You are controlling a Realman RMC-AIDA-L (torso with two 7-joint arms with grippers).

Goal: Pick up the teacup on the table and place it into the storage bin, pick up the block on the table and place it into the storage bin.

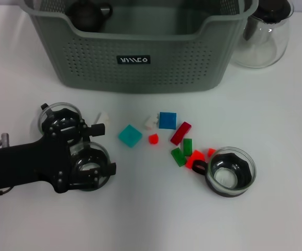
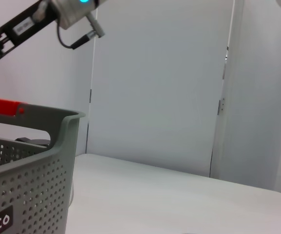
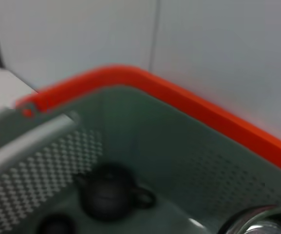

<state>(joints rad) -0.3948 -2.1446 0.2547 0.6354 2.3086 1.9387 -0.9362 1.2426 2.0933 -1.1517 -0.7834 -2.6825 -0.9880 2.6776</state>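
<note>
Here, a white, smooth tabletop [image 1: 156,219] fills the head view. At its far edge stands the large grey-green rectangular plastic storage bin [image 1: 140,63] with perforated sides and a small black label with white lettering [image 1: 134,60]. A dark round teapot-like vessel [image 1: 88,13] lies inside the bin at its left end. Just beside the bin, on the right, stands a clear glass jug with a dark lid [image 1: 263,34].

On the near left, the black left gripper [image 1: 96,151] is held well above the table, its fingers spread wide across two clear glass teacups [image 1: 90,166], one nearer and one farther [image 1: 60,112]; it grips neither. A third clear glass teacup with a black band [image 1: 230,171] sits on the right, well apart from the gripper.

Between them lies a scatter of small blocks: a teal square block [image 1: 130,135], a blue square block [image 1: 167,120], a white block [image 1: 151,122], another white block [image 1: 103,116], a dark red bar [image 1: 180,133], two green blocks [image 1: 182,151] and some bright red pieces [image 1: 153,139].

The left wrist view shows the bin's corner, the white table and pale wall panels [image 2: 155,83] behind. The right wrist view looks down into the bin, over its orange-red rim [image 3: 179,100]; the right gripper is nearly closed and most likely holds something.
</note>
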